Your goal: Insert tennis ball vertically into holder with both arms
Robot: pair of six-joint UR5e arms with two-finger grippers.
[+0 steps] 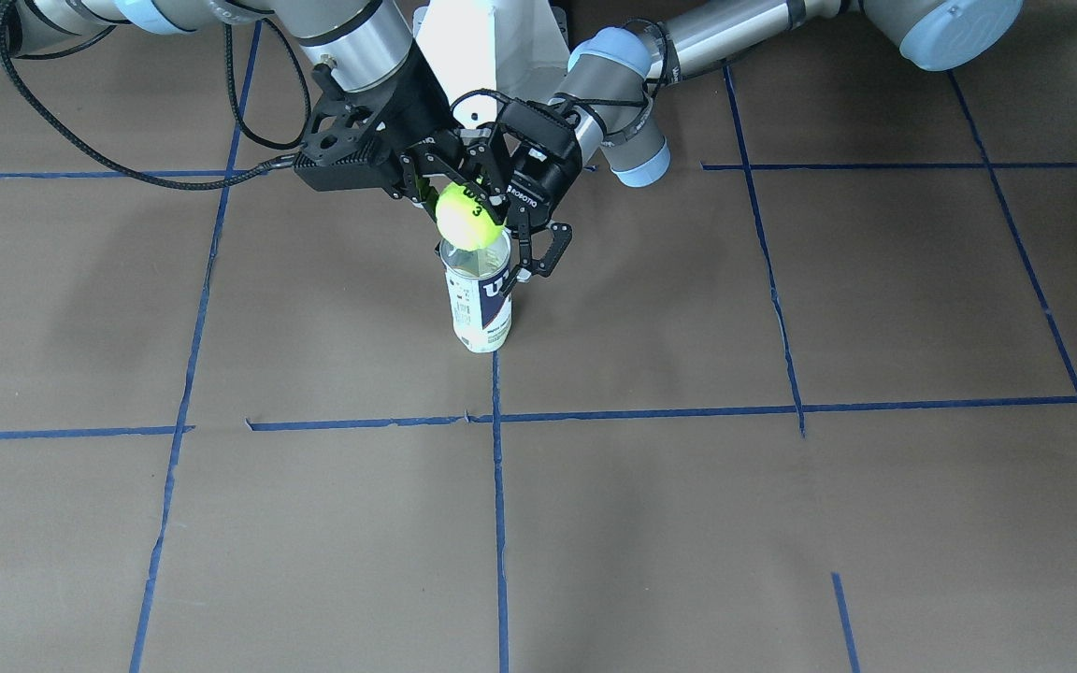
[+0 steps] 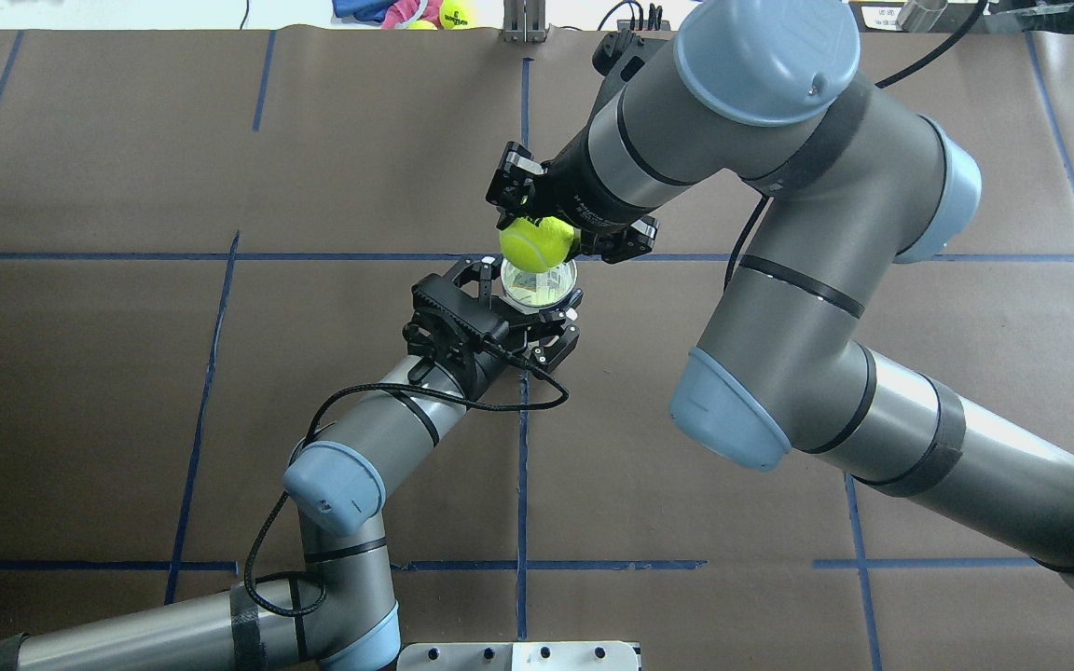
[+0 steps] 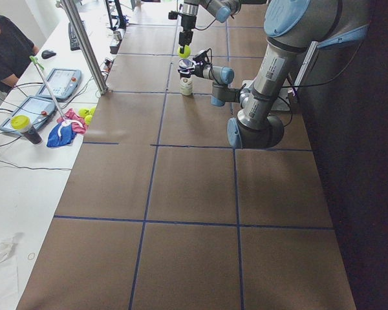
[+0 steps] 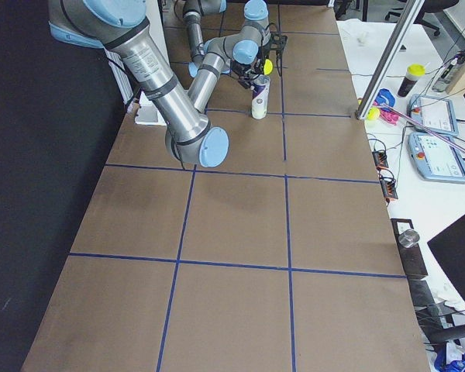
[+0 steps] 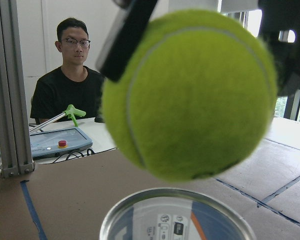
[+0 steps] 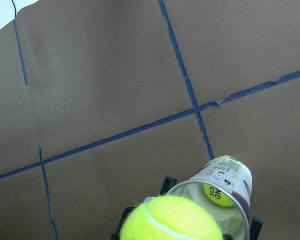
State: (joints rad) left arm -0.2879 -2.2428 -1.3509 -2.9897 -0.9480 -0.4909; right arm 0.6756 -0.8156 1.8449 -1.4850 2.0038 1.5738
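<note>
The holder [image 1: 481,304] stands upright on the brown table, mouth up; it also shows in the overhead view [image 2: 539,284]. My left gripper [image 2: 528,298] is around the holder near its top rim. My right gripper [image 2: 542,240] is opening around the tennis ball [image 1: 468,217] just above the holder's mouth, a little off toward the far side. In the left wrist view the tennis ball [image 5: 190,95] hangs a small gap above the rim [image 5: 177,215]. The right wrist view shows a second ball [image 6: 219,192] deep inside the holder [image 6: 230,175].
The white pedestal base [image 1: 501,47] stands close behind the grippers. Spare balls and a cloth [image 2: 434,13] lie at the far table edge. An operator [image 3: 6,45] sits by control tablets [image 3: 58,84] and a metal post [image 3: 84,45]. Blue tape lines cross the table.
</note>
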